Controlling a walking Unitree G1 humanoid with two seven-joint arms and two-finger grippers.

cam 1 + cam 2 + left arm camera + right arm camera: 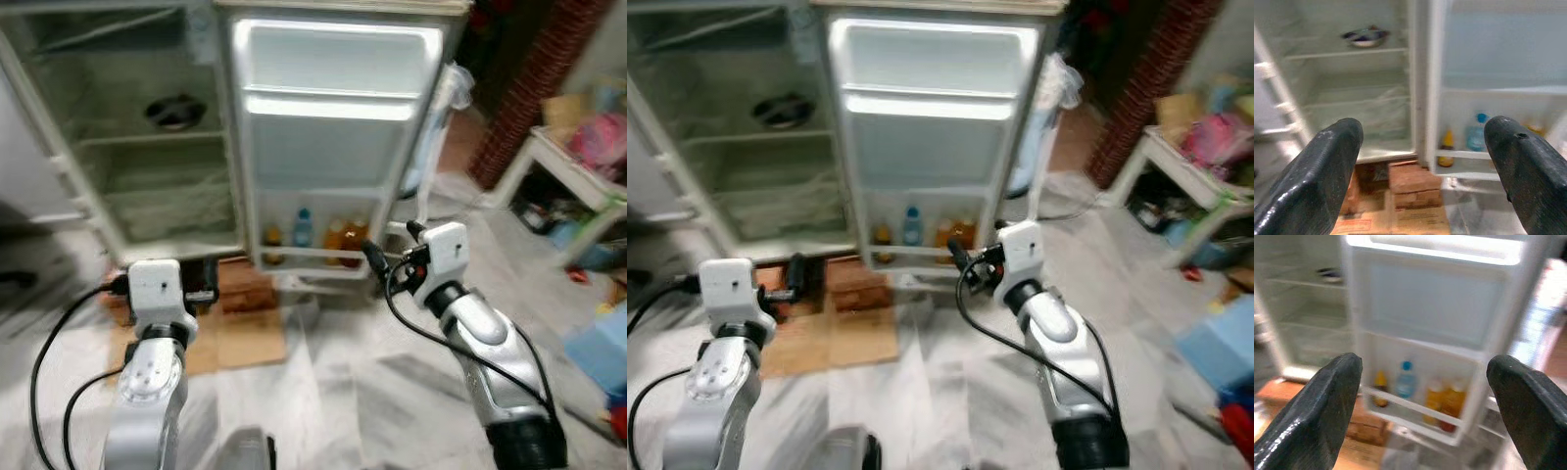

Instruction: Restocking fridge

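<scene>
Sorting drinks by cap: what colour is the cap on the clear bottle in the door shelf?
Blue cap, clearest in the right wrist view.

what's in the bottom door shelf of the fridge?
The bottom door shelf holds four bottles: a small yellow-capped bottle, a blue-capped water bottle, two orange bottles. The shelf rail crosses in front of them.

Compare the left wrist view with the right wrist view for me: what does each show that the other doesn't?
Left wrist alone: a close look at the bowl on the shelf.
Right wrist alone: two orange bottles at the end of the door rack.
Both: the yellow bottle and blue-capped water bottle in the open door, framed by open gripper fingers.
</scene>
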